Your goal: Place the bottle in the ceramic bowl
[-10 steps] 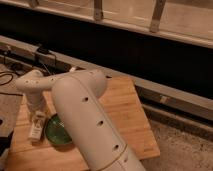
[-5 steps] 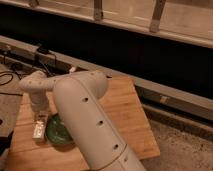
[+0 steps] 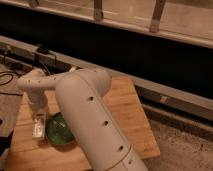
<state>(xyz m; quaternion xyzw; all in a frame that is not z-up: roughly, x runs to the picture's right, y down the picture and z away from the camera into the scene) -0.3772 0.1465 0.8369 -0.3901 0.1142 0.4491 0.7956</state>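
Hovering my gripper [image 3: 39,120] over the left side of the wooden table [image 3: 125,107], bottle [image 3: 37,131] right under it and just beside the ceramic bowl [image 3: 61,132], not inside yet, and I'm clamped on it.

The one camera looks down from high behind the arm [image 3: 92,120], whose near link fills the lower middle. It faces the far wall [image 3: 130,50], with the table [image 3: 127,107] below. The pincer [image 3: 38,119] shows low at the table's left side.
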